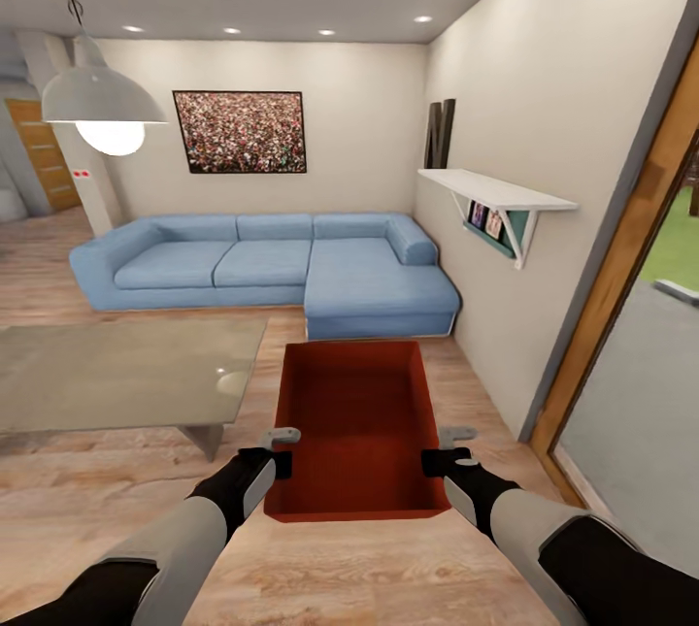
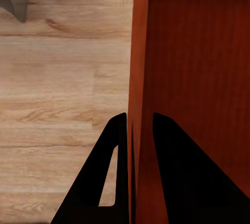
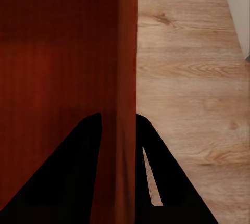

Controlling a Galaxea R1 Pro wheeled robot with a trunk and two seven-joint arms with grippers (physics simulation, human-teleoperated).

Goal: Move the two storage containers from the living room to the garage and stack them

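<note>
One orange-red storage container [image 1: 354,422] with no lid is right in front of me in the living room, over the light wood plank floor [image 1: 97,510]. It is empty inside. My left gripper [image 1: 282,446] is shut on the container's left wall, and my right gripper [image 1: 447,446] is shut on its right wall. In the left wrist view the black fingers [image 2: 112,172] straddle the thin wall of the container [image 2: 192,78]. The right wrist view shows the same grip, fingers [image 3: 156,182] on either side of the container [image 3: 57,52] wall. I cannot tell whether the container's bottom touches the planks.
A low glass table [image 1: 116,374] stands close on the left. A blue corner sofa [image 1: 272,267] fills the back. On the right are a wall shelf [image 1: 495,189] and a wood-framed glass door [image 1: 631,383]. A pendant lamp [image 1: 102,102] hangs at upper left.
</note>
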